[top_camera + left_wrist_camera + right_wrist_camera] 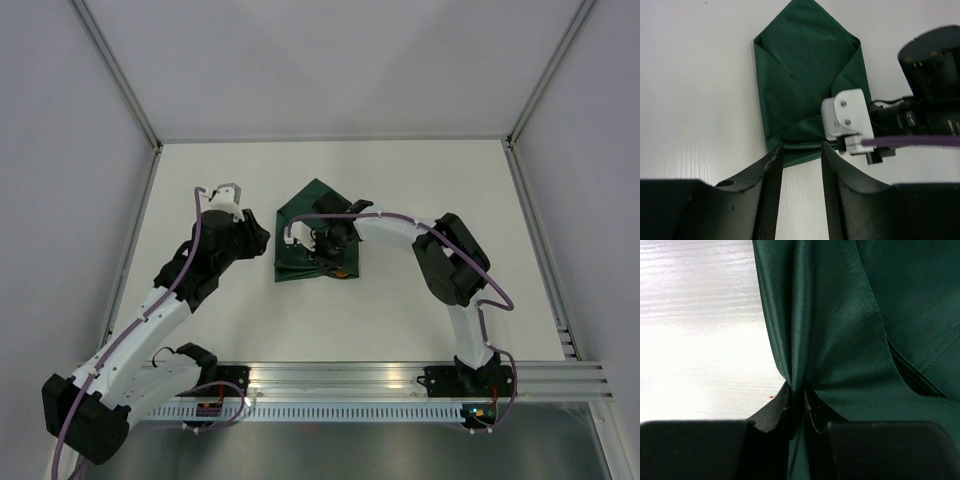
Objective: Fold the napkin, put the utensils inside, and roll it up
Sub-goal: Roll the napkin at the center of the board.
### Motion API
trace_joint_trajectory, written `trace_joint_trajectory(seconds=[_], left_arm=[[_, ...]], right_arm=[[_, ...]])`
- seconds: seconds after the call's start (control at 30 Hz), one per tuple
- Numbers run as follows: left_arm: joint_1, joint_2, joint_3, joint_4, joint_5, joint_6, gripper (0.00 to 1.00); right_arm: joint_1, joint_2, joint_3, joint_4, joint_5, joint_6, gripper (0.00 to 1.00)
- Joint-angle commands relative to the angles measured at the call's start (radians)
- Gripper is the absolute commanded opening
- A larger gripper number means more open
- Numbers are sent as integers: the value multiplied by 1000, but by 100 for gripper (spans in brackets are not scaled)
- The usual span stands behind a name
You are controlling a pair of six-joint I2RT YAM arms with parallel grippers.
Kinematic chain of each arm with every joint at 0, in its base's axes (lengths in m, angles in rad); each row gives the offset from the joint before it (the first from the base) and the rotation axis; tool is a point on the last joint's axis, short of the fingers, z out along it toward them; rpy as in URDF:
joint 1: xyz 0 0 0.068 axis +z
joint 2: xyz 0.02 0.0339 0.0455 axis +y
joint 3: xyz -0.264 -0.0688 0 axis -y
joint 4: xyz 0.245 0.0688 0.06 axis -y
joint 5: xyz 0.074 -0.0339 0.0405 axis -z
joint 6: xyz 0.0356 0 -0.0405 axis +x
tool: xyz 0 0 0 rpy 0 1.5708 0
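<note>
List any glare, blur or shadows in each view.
Top external: even light, hardly any shadow. Left wrist: the left gripper close to the lens looks sharp, the napkin too. Right wrist: the table glares white beside the napkin, whose weave is crisp.

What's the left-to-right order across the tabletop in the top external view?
left end effector → napkin → right arm's elbow

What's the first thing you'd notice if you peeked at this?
The dark green napkin, folded to a point, lies in the middle of the white table. The right gripper pinches a bunch of its cloth. The left gripper is open right beside the napkin's edge, holding nothing.
</note>
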Motion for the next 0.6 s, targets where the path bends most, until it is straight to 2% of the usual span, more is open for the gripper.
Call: trace_joint_trajectory(seconds=[0.0,0.23,0.4,0.5,0.57], left_arm=[[-89,-37,-37,96,-75,25,42],[-264,-69,-168,221,-205,50,43],[-377,-87,-280,332,-255,78,49],[-454,-22,-281,399,-276,121,51],[-535,29,-254,421,-354,175,53]], right_arm=[[-45,108,25,-228,-56,-50,15],[-88,186,108,-363,-116,-115,15],[-108,228,137,-419,-129,-141,14],[-117,240,144,-436,-130,-151,14],[-126,246,146,-440,-130,-158,14]])
